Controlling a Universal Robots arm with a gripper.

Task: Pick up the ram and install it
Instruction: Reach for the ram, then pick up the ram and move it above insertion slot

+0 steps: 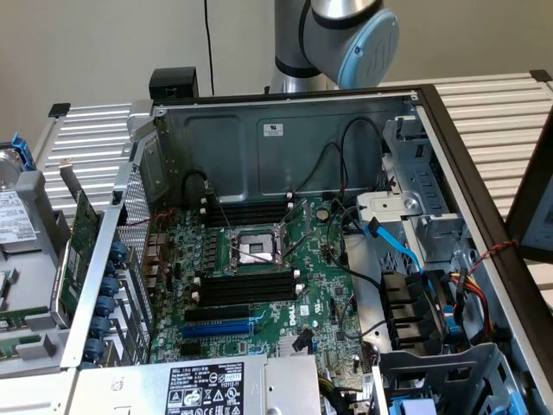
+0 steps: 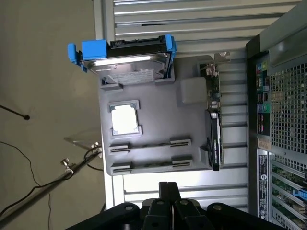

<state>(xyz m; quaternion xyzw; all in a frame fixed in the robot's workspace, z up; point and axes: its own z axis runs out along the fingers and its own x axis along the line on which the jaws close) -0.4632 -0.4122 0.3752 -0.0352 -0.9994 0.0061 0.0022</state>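
Exterior view: looking into open grey metal computer case [image 1: 259,138] with green motherboard [image 1: 324,259] inside and long black memory slots [image 1: 246,288] just beside square silver CPU socket [image 1: 255,249]. Noting silver-and-blue arm joint [image 1: 363,39] behind case. Spotting what looks like long narrow green ram stick [image 1: 17,318] in grey plastic tray [image 1: 33,188] at exterior view's far left, outside case, mostly cropped.

Wrist view: looking down on tray carrying silver hard drive in blue caddy [image 2: 129,62], square CPU chip [image 2: 125,120] and green expansion card [image 2: 213,124] on edge. Catching black gripper [image 2: 169,188] near tray's edge, fingers pressed together, pinching nothing.
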